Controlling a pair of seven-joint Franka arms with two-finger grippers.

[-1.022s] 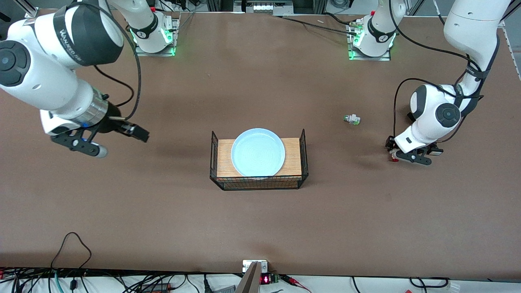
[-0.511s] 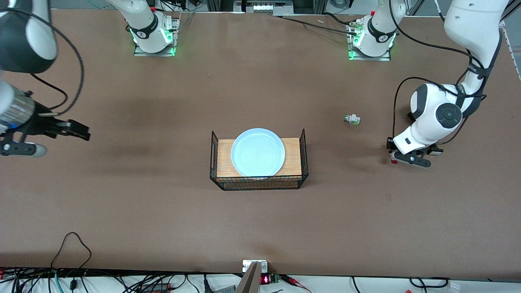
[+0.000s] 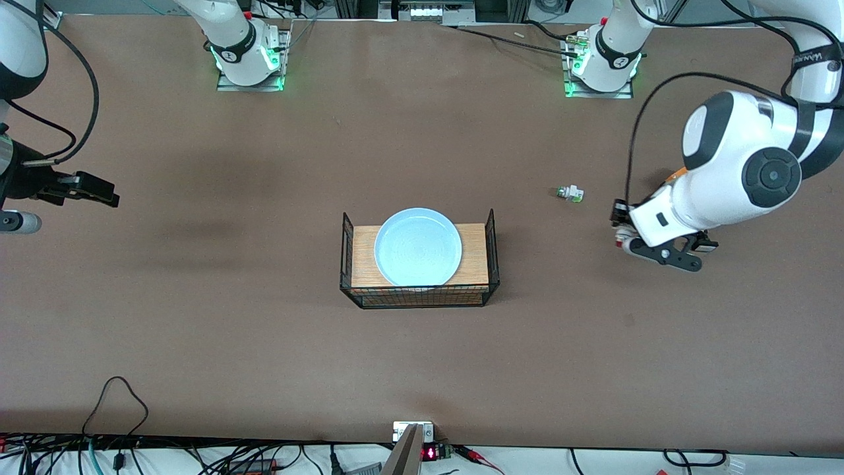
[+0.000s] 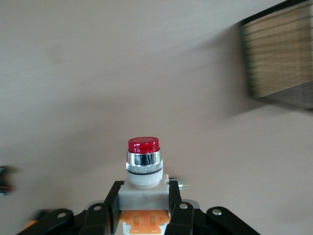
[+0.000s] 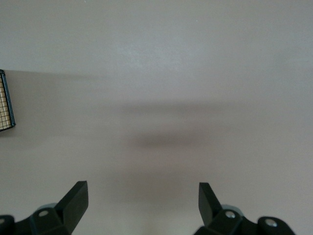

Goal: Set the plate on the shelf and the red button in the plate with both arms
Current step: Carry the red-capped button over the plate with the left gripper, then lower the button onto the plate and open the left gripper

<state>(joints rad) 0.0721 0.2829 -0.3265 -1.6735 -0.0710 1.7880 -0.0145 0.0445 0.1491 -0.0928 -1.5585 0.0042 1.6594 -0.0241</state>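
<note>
The pale light-blue plate (image 3: 418,247) lies on a wooden board inside a black wire basket (image 3: 490,231) at the middle of the table. My left gripper (image 3: 623,231) is shut on the red button (image 3: 619,242) and holds it over bare table, between the basket and the left arm's end. In the left wrist view the fingers (image 4: 113,196) clamp the button's (image 4: 144,166) white body, with the orange block between them and the red tip pointing away. My right gripper (image 3: 16,221) is at the right arm's end of the table, open and empty (image 5: 142,190).
A small white part with a green tip (image 3: 570,193) lies on the table toward the left arm's end, farther from the front camera than the basket. The basket's board shows in the left wrist view (image 4: 279,58). Its corner shows in the right wrist view (image 5: 5,103).
The right arm has swung away from the basket toward its own end of the table. The left gripper has risen with the red button and shifted slightly toward the basket.
</note>
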